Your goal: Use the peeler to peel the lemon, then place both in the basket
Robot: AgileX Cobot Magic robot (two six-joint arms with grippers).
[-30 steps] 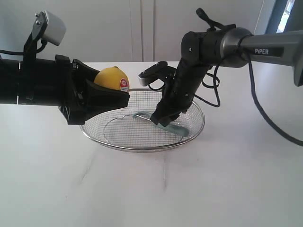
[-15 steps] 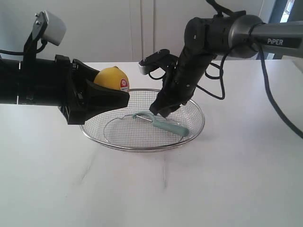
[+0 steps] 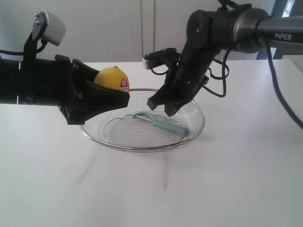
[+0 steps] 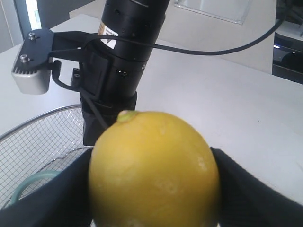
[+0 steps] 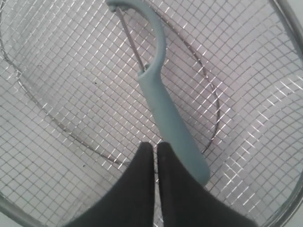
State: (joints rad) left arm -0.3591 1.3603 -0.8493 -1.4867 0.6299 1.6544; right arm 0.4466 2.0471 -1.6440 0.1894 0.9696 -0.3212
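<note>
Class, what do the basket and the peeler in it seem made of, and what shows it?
Basket: likely metal, bare and shiny; fine silver wire grid, glinting rim. Peeler: handle probably plastic, smooth matte teal; the thin grey blade looks metal.

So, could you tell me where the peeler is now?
The peeler lies in the basket, right of centre in the exterior view, below the right gripper.

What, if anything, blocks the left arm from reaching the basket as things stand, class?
Probably nothing: yes. The left gripper, shut on the lemon, overhangs the basket at its rim; the right gripper hangs over the peeler further right, leaving mesh below the lemon free.
</note>
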